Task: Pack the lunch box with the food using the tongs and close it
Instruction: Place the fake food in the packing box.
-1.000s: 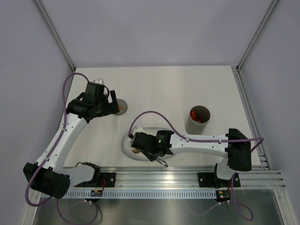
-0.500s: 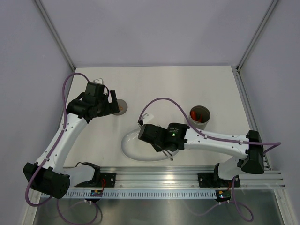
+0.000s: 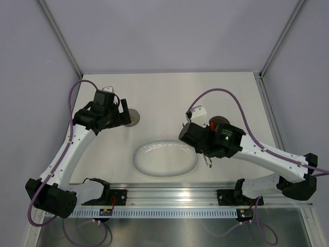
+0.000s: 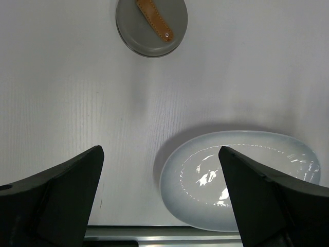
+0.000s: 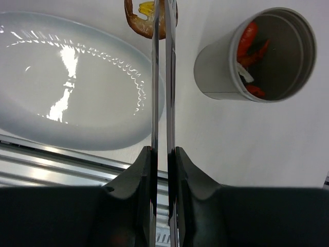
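My right gripper (image 5: 160, 154) is shut on the silver tongs (image 5: 161, 77), which run straight up the right wrist view. Their tips pinch a curved orange-brown food piece (image 5: 140, 20) with a yellow bit, held above the far edge of the white plate (image 5: 77, 87). The grey lunch box (image 5: 221, 72) stands open to the right, with red food pieces (image 5: 249, 43) inside. From above, the lunch box (image 3: 221, 121) is partly hidden behind my right arm. My left gripper (image 4: 160, 195) is open and holds nothing. It hovers short of the grey lid (image 4: 151, 25), which has a tan handle.
The white oval plate (image 3: 165, 158) lies near the front edge with no food showing on it. The lid (image 3: 133, 118) lies flat at the left, beside my left gripper (image 3: 123, 114). A metal rail (image 3: 169, 188) runs along the table's near edge.
My right arm has swung from over the plate to the right, toward the lunch box, carrying the tongs and the food piece. The plate is now uncovered. The left arm has not moved.
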